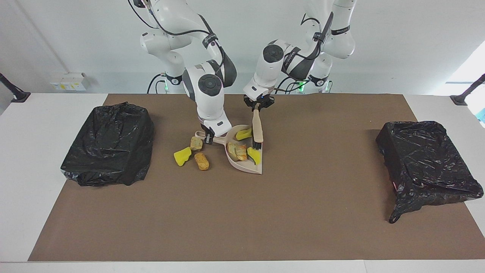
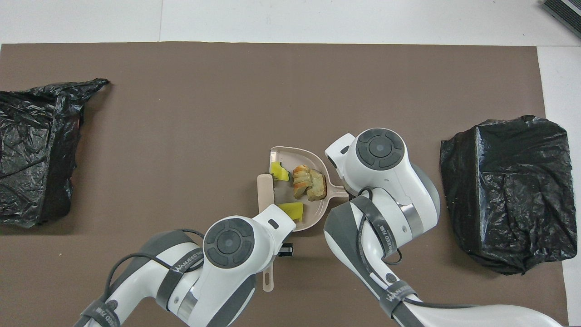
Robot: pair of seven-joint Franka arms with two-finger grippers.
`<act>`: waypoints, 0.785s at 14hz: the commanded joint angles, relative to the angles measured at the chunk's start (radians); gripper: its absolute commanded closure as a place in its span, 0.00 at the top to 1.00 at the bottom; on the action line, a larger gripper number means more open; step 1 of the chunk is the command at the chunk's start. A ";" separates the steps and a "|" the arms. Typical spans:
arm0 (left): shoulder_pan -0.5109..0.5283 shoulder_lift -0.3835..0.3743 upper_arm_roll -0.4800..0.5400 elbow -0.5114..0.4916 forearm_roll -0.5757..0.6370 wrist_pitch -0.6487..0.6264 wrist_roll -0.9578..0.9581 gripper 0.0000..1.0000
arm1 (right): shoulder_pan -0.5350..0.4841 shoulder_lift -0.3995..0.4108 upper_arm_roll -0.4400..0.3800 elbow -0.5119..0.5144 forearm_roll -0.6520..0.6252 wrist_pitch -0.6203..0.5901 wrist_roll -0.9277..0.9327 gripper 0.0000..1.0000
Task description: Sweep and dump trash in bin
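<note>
Yellow and tan trash (image 1: pixel 239 151) lies partly in the beige dustpan (image 1: pixel 253 167), with three chunks (image 1: pixel 195 153) loose on the tabletop (image 1: pixel 265 212) beside its handle, toward the right arm's end. Pinching the brush (image 1: pixel 257 131), the left gripper (image 1: pixel 258 107) works at the pan's mouth; the right gripper (image 1: pixel 208 137) clamps the handle. Best keep the pan's lip flat and sweep low, pulling inward, before heading for either black bin (image 1: pixel 108 144).

Glossy crinkled black plastic bin liner (image 1: pixel 108 144); matt brown mat (image 1: pixel 265 212).
</note>
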 commanded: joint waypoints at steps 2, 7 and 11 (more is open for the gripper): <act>0.108 0.002 -0.001 -0.004 0.018 -0.047 0.044 0.00 | -0.036 -0.009 0.008 -0.014 0.001 0.020 0.010 0.00; 0.131 0.003 -0.003 -0.004 0.018 -0.066 0.055 0.00 | -0.043 -0.012 0.008 -0.010 0.004 0.014 0.016 0.00; 0.081 0.003 -0.011 0.003 0.018 -0.047 0.062 0.00 | -0.046 -0.016 0.009 -0.014 0.009 0.025 0.026 0.00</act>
